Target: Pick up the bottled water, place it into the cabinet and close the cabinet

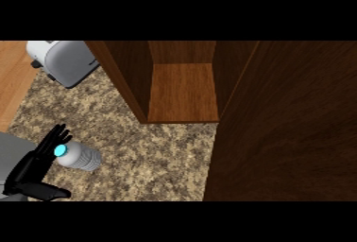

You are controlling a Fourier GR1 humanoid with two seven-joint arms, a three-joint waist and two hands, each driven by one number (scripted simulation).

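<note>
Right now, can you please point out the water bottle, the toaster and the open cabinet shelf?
water bottle (82, 158): head view, on its ribbed clear body.
toaster (66, 60): head view, on its silver side.
cabinet shelf (182, 92): head view, on the bare wooden floor inside the open cabinet.

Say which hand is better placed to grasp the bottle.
Left. The left hand is right beside the bottle, fingers straight and not yet curled round it. The right hand is out of view.

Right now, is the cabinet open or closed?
Open. The cabinet shows its bare wooden shelf inside, and its door is swung out to the right. The bottled water is not inside yet.
</note>
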